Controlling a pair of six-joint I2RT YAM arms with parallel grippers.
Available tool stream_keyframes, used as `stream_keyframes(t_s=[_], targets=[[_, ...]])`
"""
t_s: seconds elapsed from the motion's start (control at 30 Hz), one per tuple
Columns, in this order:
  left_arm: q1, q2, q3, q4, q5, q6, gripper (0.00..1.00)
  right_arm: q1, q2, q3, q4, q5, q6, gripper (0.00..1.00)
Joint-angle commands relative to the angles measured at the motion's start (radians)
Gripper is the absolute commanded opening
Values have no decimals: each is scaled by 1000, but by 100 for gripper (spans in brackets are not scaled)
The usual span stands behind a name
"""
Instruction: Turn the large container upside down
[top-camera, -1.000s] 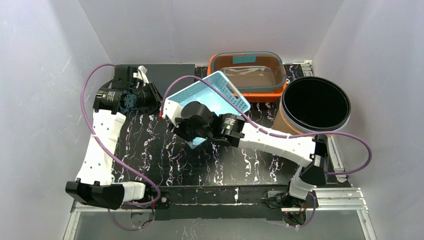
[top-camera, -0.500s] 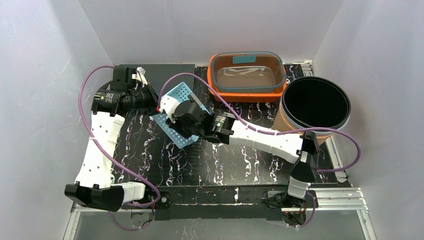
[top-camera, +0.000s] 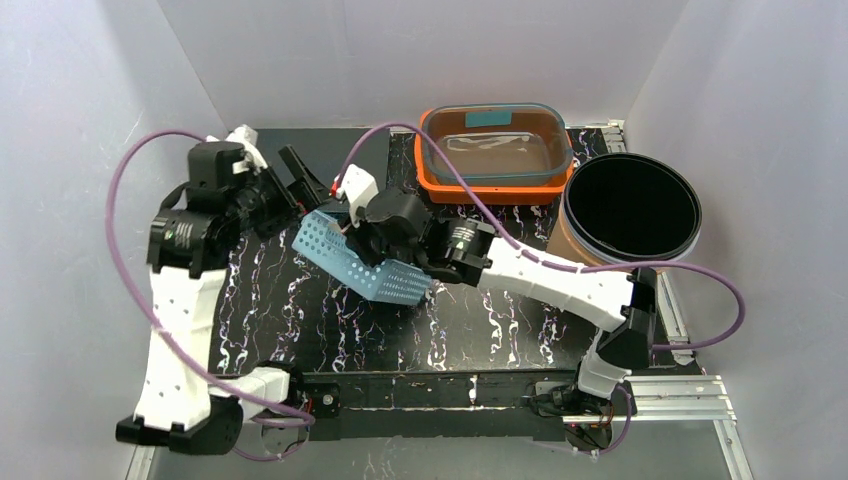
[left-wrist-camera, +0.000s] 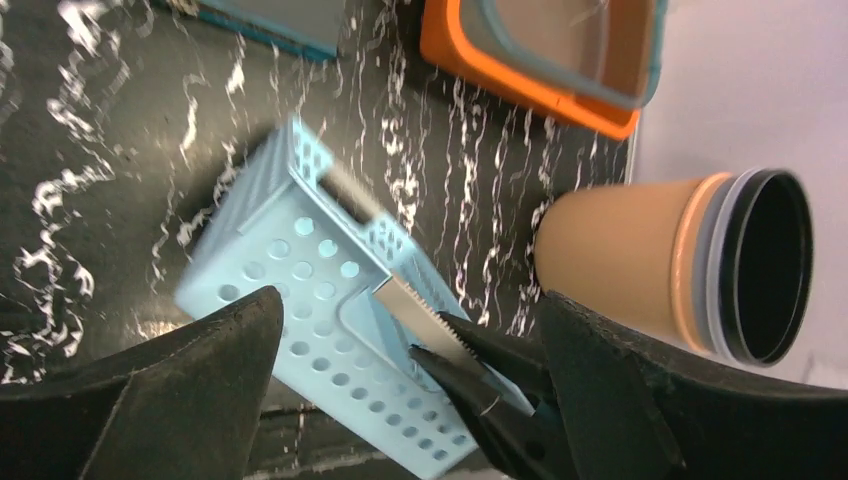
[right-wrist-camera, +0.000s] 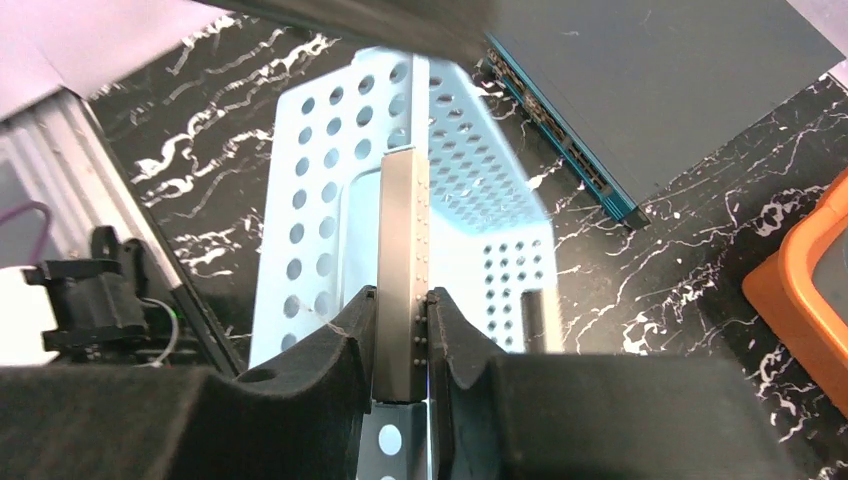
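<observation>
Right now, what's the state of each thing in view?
right gripper, shut on blue basket
left gripper, open, holding nothing
blue basket, tipped over, held by one wall
orange container, upright, clear container nested in it
brown tub, upright, no lid

The near half of the table (top-camera: 500, 330) lies bare, open from the front. The orange box (top-camera: 495, 150) and brown tub (top-camera: 628, 210), close together, block the back right. The blue basket (top-camera: 345, 262) fills the middle-left, with the right tool (right-wrist-camera: 400, 305) clamped on its wall and the left tool (left-wrist-camera: 410, 300) spread wide by its far left corner.
</observation>
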Motion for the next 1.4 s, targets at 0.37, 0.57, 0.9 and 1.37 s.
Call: stream_keyframes(t_s=[0.37, 0.57, 0.9, 1.37], targets=[[-5, -261, 9, -10, -523, 6, 98, -319, -118, -183, 509, -619, 644, 1], [-5, -253, -27, 26, -422, 15, 98, -464, -151, -459, 719, -654, 934, 1], [-5, -248, -167, 92, -207, -51, 98, -501, -286, -718, 582, -437, 893, 1], [-5, -330, -437, 139, -31, -124, 98, -499, -415, -861, 341, -322, 643, 7]])
